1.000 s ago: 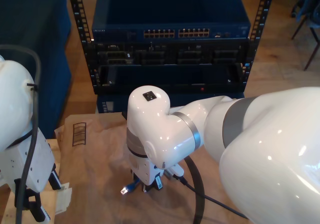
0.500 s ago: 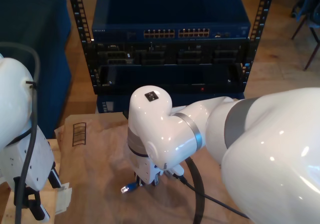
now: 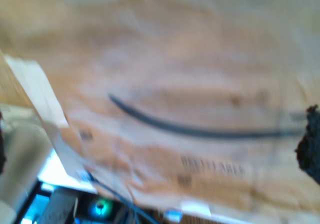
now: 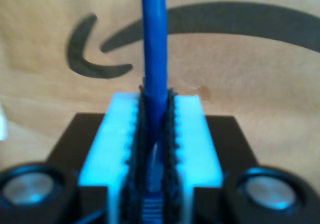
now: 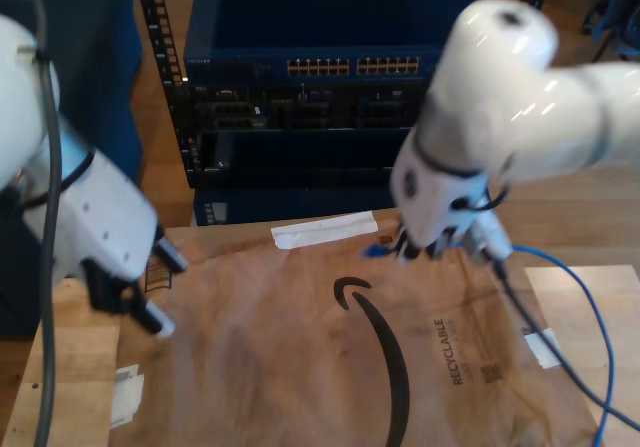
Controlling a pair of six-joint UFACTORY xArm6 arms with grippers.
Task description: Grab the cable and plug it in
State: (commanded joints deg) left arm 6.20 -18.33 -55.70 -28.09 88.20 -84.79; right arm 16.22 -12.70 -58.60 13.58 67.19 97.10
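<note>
The blue cable runs straight up out of my second gripper, whose ribbed pads are shut on it just behind the plug. In the exterior view my second gripper hangs over the far edge of the brown paper. The cable's plug end pokes out toward the exterior view's left. The rest of the cable trails down the exterior view's right side. My first gripper hovers at the exterior view's left, blurred, with its dark fingers apart and nothing between them.
A rack behind the table holds a blue network switch with two rows of ports. Brown printed paper covers the table, with a strip of white tape at its far edge. A black robot cable hangs from my second gripper, above the paper.
My second arm has risen from low over the paper and swung to the exterior view's right and back toward the rack, carrying the plug. My first arm has also lifted.
</note>
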